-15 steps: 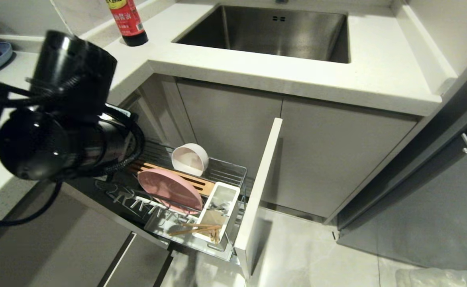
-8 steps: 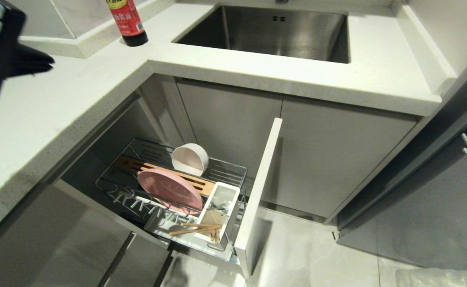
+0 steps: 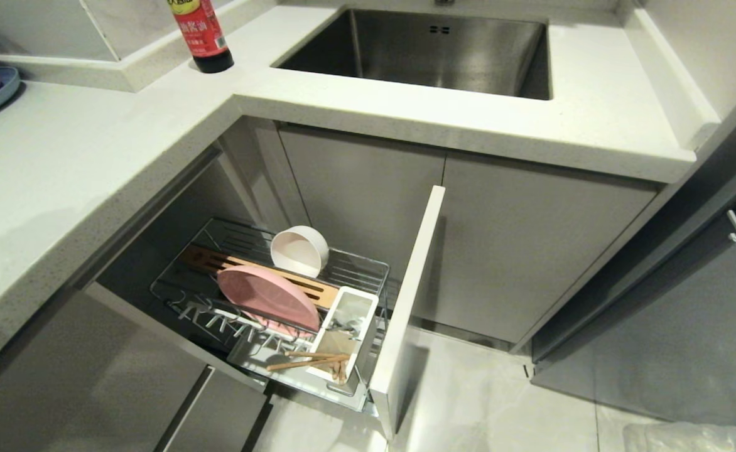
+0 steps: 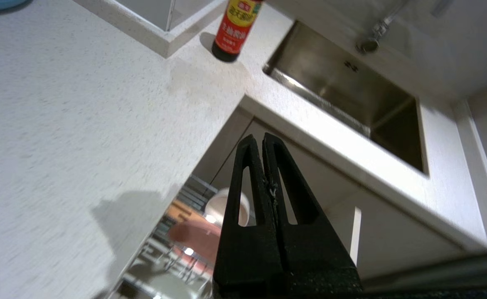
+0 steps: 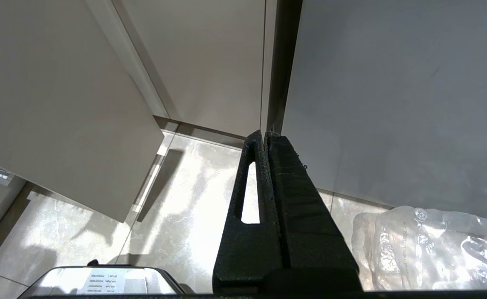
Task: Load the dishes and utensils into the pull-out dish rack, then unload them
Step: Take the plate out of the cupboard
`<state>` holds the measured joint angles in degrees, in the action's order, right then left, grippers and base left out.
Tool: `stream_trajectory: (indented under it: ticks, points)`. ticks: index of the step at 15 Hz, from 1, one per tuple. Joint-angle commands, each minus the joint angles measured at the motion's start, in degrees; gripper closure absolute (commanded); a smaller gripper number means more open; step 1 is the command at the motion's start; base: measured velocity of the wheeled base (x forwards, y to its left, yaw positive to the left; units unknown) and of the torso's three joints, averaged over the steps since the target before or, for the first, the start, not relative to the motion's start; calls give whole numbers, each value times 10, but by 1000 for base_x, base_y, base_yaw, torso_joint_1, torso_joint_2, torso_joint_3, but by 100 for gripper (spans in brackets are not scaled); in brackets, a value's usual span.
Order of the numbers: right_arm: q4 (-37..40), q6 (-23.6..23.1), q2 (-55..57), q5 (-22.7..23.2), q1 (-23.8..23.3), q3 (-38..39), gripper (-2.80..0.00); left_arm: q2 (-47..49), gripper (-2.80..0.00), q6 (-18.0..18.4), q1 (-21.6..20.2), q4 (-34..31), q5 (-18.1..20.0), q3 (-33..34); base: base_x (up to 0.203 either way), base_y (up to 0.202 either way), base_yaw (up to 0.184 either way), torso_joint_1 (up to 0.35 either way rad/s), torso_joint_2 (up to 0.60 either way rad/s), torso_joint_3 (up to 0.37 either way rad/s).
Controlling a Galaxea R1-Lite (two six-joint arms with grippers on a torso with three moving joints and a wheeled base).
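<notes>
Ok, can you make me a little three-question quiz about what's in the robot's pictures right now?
1. True or false: the pink plate stands on edge in the pull-out dish rack.
2. Where are the chopsticks? A) in the sink B) lying across the white caddy C) on the counter
3. Fill in: the left tool has its fingers ____, holding nothing.

Key:
1. True. It leans in the wire slots, with the cream bowl behind it.
2. B. The sink holds no chopsticks.
3. Shut. The right tool is the same, down near the floor.
</notes>
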<state>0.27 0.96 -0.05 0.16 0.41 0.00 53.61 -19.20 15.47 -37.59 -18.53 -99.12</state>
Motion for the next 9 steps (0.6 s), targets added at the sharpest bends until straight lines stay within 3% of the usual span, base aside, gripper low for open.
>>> stream_trajectory:
  ticks: [1, 4, 9]
  points:
    - [0, 0, 0, 0, 0, 0, 0, -77, 0, 11, -42, -37, 52, 0, 0, 0, 0, 0, 0, 0]
    - [0, 0, 0, 0, 0, 0, 0, -183, 0, 44, -91, -112, 155, 28, 0, 0, 0, 0, 0, 0]
    - [0, 0, 0, 0, 0, 0, 0, -352, 0, 109, -152, -98, 204, 273, 0, 0, 0, 0, 0, 0]
